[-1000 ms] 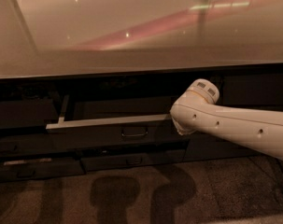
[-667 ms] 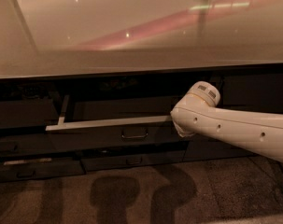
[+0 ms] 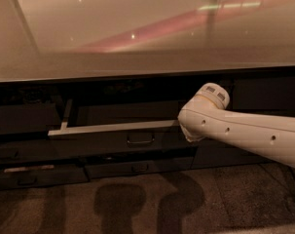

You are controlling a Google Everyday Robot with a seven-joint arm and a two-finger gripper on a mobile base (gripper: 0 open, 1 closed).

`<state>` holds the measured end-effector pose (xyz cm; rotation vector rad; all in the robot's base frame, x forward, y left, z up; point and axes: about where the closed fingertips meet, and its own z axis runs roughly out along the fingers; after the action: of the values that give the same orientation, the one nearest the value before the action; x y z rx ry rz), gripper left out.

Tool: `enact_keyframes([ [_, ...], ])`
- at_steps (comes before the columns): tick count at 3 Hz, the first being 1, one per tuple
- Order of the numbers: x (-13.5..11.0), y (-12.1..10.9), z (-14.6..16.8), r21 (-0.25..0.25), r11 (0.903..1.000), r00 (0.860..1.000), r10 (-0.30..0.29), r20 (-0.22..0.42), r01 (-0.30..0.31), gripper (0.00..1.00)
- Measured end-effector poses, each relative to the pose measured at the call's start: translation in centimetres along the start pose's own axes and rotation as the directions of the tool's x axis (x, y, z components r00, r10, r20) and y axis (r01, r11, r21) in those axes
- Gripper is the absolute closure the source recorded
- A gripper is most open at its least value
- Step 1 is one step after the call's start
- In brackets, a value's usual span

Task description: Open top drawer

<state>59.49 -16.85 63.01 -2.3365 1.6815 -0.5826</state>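
Observation:
The top drawer [image 3: 103,141] is a wide dark front under the counter, pulled partly out. Its pale top edge [image 3: 113,127] and one light side rail [image 3: 66,115] show, and its small loop handle [image 3: 140,139] hangs at the middle. My white arm [image 3: 244,130] comes in from the right, and its rounded end [image 3: 200,113] sits against the drawer's right end. The gripper is hidden behind that rounded end, at the drawer's right top edge.
A broad glossy countertop [image 3: 137,43] overhangs the drawers. Narrower dark drawer fronts [image 3: 137,167] with small handles sit below, and another [image 3: 25,175] is at lower left. Shadows fall on the carpeted floor [image 3: 137,204].

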Motion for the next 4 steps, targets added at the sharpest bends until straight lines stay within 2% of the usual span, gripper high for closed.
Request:
enact_keyframes([
  [1,0.7,-2.4,-2.1,0.012,0.9999,1.0,0.005,0.005,-0.005,0.34],
  [2,0.8,-2.7,-2.5,0.018,0.9998,1.0,0.006,0.005,-0.006,0.11],
  [3,1.3,-3.8,-6.3,0.071,0.9974,1.0,0.013,-0.014,-0.012,0.0],
  [4,2.2,-4.6,-11.3,0.149,0.9886,0.998,0.033,-0.052,-0.025,0.0],
])
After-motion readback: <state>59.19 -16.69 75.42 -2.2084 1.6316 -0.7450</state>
